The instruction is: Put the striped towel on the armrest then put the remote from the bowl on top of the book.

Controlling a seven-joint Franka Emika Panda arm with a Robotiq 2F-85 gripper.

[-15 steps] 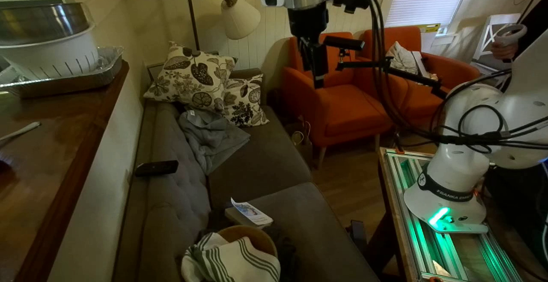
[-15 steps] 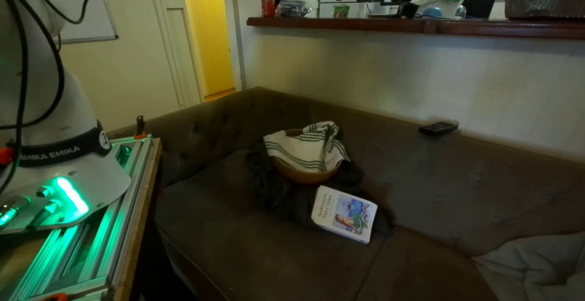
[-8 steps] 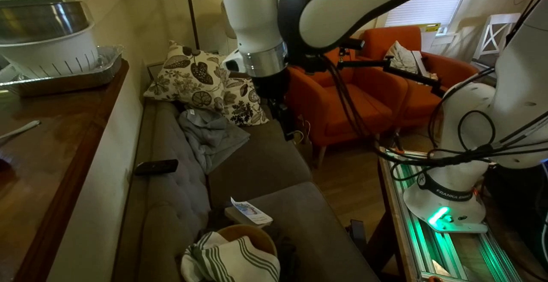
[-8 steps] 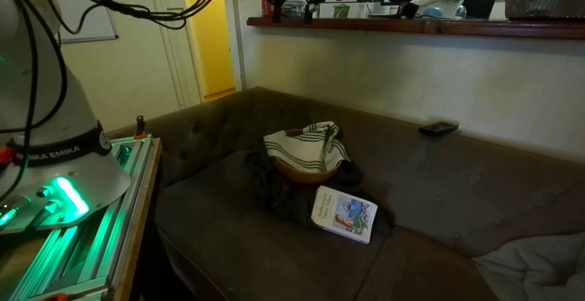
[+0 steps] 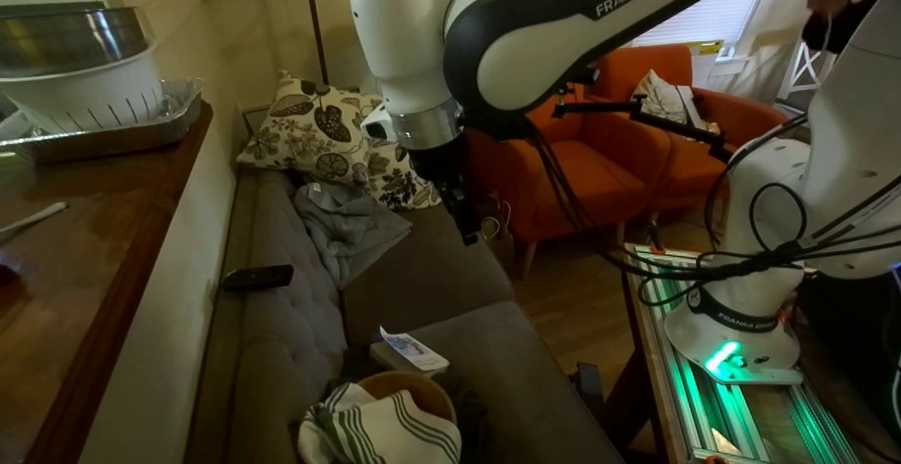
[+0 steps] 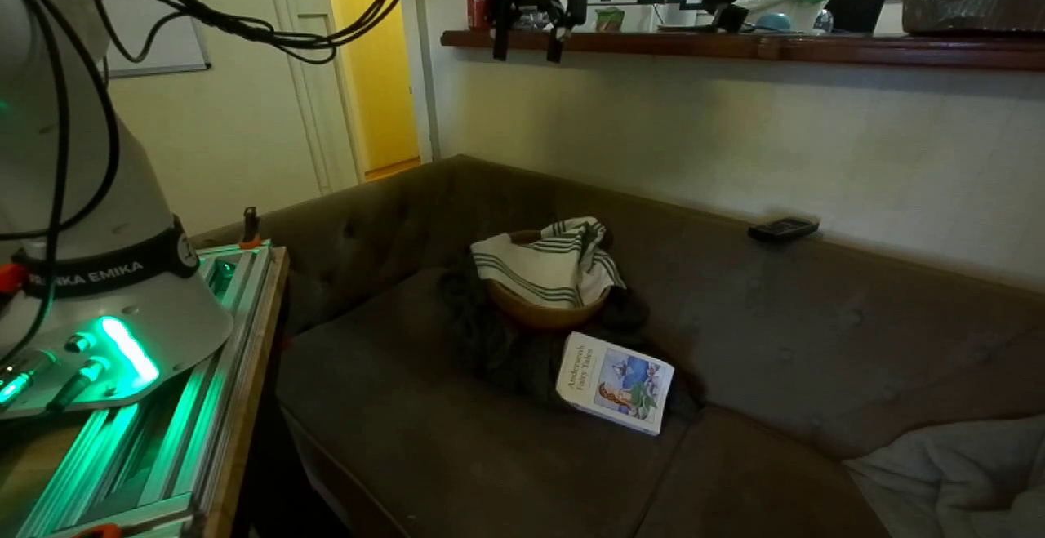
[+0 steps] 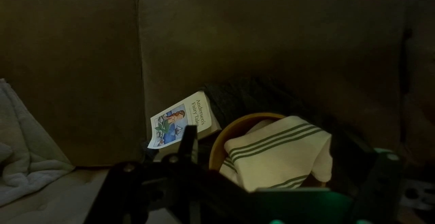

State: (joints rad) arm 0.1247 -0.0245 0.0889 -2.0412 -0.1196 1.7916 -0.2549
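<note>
The striped towel point(image 5: 394, 429), white with green stripes, lies bunched in the tan bowl point(image 6: 535, 313) and hangs over its rim. It fills much of the bowl in the wrist view point(image 7: 272, 152). The towel hides most of the bowl's inside, and no remote shows there. The book point(image 6: 616, 383), with a white picture cover, lies beside the bowl on the seat. The sofa's tufted side, apparently the armrest point(image 6: 351, 215), is behind the bowl. My gripper point(image 6: 528, 52) is open and empty, well above the sofa; in the wrist view its fingers point(image 7: 188, 142) stand apart.
A black remote-like device point(image 5: 258, 277) lies on the sofa's backrest. A grey blanket point(image 5: 348, 224) and floral cushions point(image 5: 317, 126) are at the far end. Dark cloth point(image 6: 490, 350) lies under the bowl. A wooden counter point(image 5: 141, 239) runs behind the sofa.
The arm has swung in over the sofa and the gripper has come down, entering an exterior view where it was absent. It lowers slightly more since half a second ago. Towel, bowl and book are unmoved.
</note>
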